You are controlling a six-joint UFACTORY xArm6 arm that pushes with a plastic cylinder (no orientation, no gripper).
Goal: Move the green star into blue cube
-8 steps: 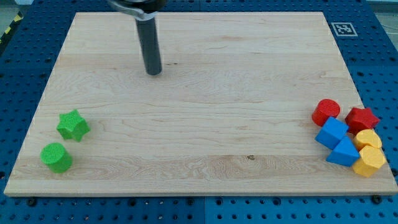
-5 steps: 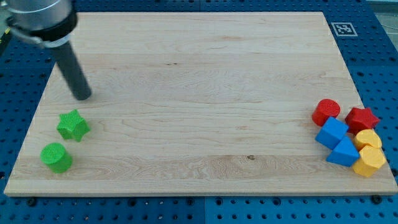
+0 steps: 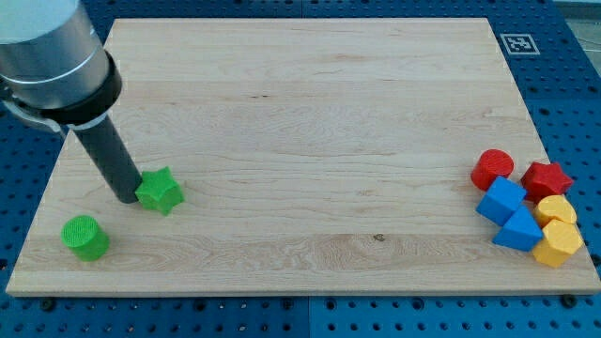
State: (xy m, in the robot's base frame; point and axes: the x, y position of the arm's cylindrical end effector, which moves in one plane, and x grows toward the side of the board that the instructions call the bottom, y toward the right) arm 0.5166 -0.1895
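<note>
Green star [image 3: 160, 191] sits near the board's left edge, well apart from the blue cube [image 3: 500, 200] in the cluster by the right edge, so nearly the whole push is left. We have no jaws. Our tip [image 3: 128, 198] touches the star's left side, the rod leaning up toward the top-left corner.
</note>
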